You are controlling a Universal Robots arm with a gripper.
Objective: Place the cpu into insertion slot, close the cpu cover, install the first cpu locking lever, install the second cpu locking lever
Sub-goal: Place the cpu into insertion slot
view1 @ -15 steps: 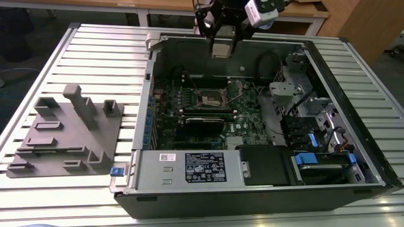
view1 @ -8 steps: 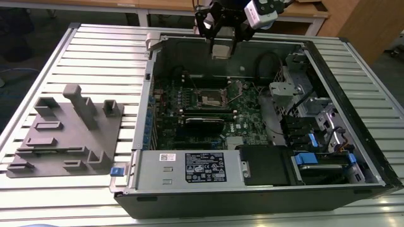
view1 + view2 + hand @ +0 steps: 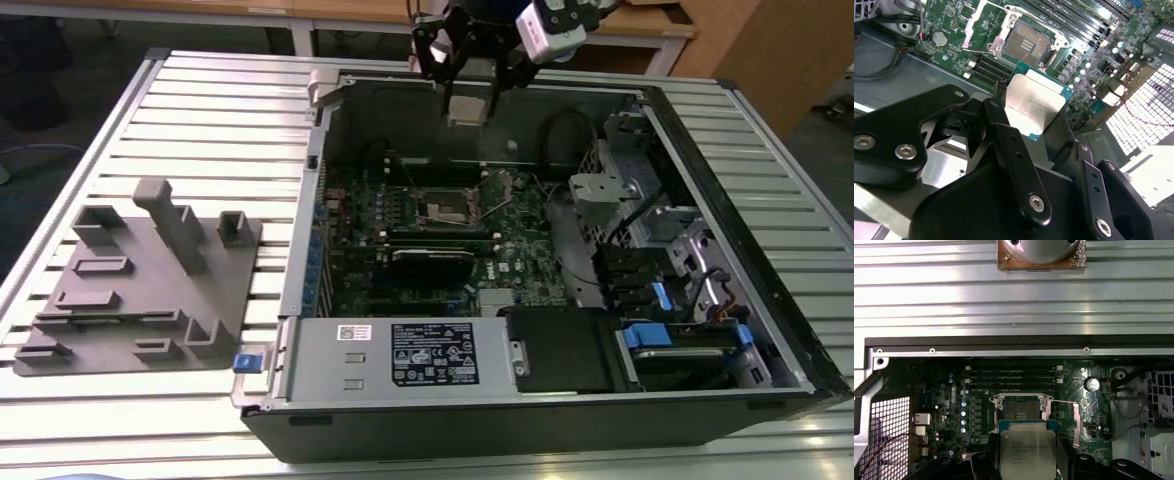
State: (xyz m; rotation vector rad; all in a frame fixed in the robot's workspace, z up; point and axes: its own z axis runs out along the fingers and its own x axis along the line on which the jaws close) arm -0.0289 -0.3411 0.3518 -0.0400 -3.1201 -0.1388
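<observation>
- Clamped on the cpu [image 3: 1034, 106] by two opposite edges, the claw [image 3: 469, 92] hung at the upper centre of the exterior view, over the open computer case [image 3: 300, 250].
- Position: in both wrist views I saw the cpu raised above the green circuit board [image 3: 939, 390], short of the insertion slot [image 3: 1021, 411]. It touched nothing but the fingers [image 3: 1004, 135].
- Handling, as I judged it: light, thin and stiff. The smooth metal top looked slippery, so a hold on the side edges suited it better than one on the faces. The underside contacts and the socket bed are probably fragile, so it called for a flat, level seating without pressing.
- Appearance: a flat square chip with a dull silver-grey lid carrying faint print, stepped on a slightly wider green-edged base.
- Slot: a dark square bed with a silvery rim, lying bare.
- The cpu cover [image 3: 974, 25], a thin silver frame, appeared swung open just beside the slot.
</observation>
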